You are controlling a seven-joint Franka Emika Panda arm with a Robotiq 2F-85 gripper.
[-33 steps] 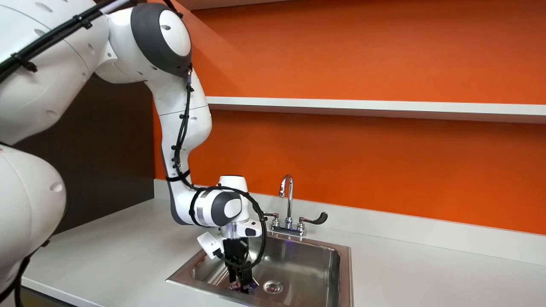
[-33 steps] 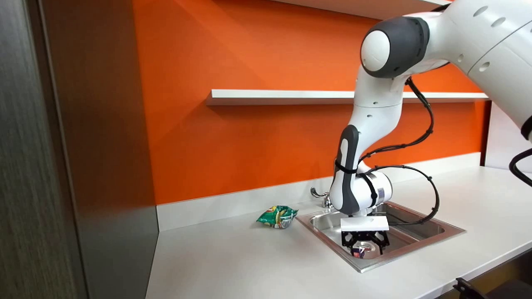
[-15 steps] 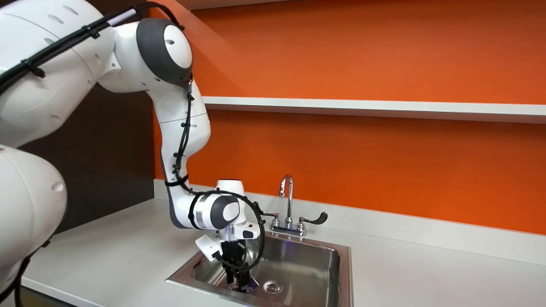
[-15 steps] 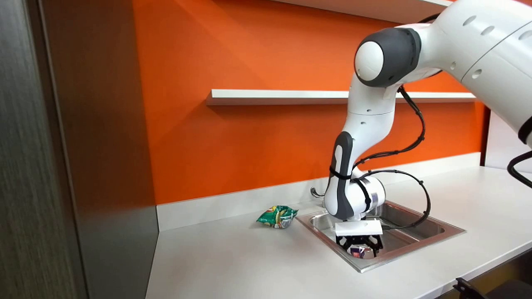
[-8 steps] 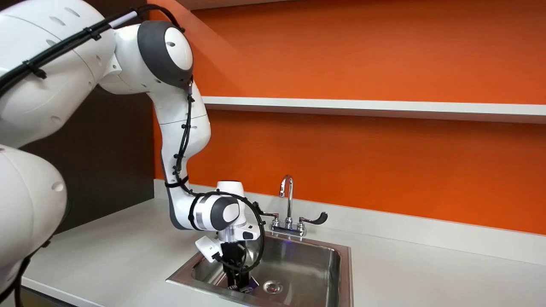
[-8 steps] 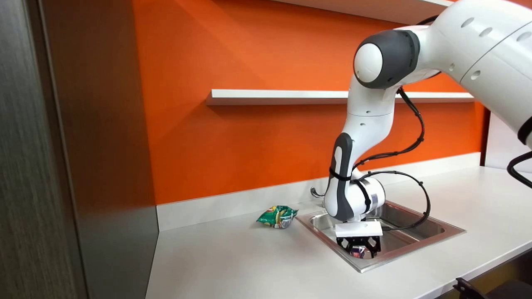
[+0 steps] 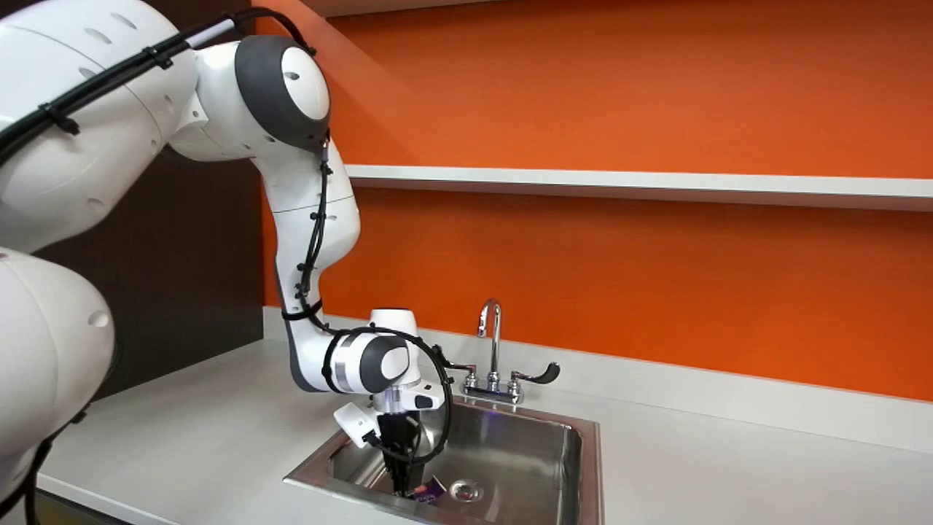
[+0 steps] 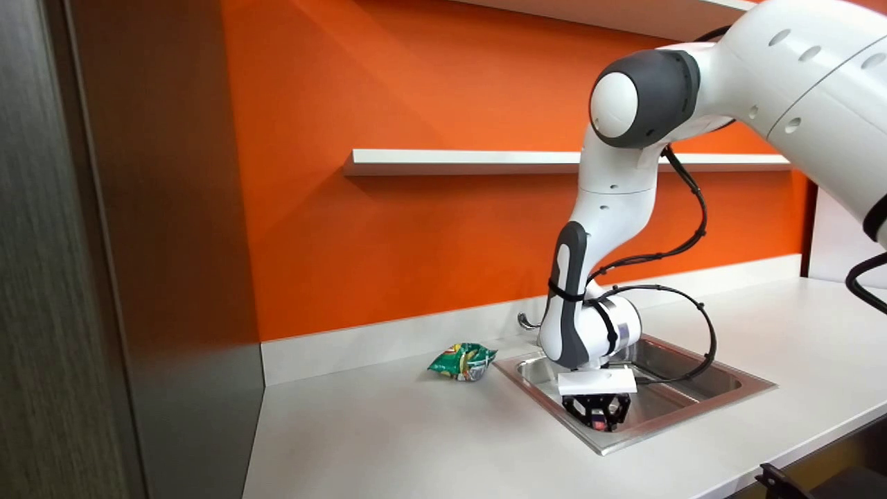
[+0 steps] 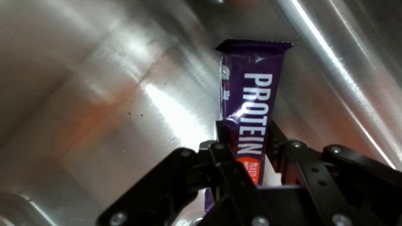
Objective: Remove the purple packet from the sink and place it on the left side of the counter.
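Observation:
The purple packet (image 9: 254, 64), a long wrapper lettered "PROTEIN" with a red patch, lies within the sink (image 7: 590, 474). My gripper (image 9: 246, 131) reaches down into the basin and is shut on the packet, with a black finger pressed against each long side. The packet's lower part passes under the gripper body in the wrist view and is partly hidden. In an exterior view the packet's end (image 7: 431, 490) sticks out beside the fingers, left of the drain. A small bit of it (image 8: 599, 420) shows between the fingers in an exterior view. The counter (image 8: 374, 430) surrounds the sink.
A green packet (image 8: 463, 362) stands on the counter beside the sink, near the backsplash. Behind the basin rises the chrome faucet (image 7: 494, 343) with its handles. A white shelf (image 7: 641, 179) runs along the orange wall above, and a dark panel (image 8: 166, 242) borders the counter.
My arm has come down slightly into the sink. The fingers have gone from wide apart to closed around the packet, which has shifted and turned a little, baring its red patch.

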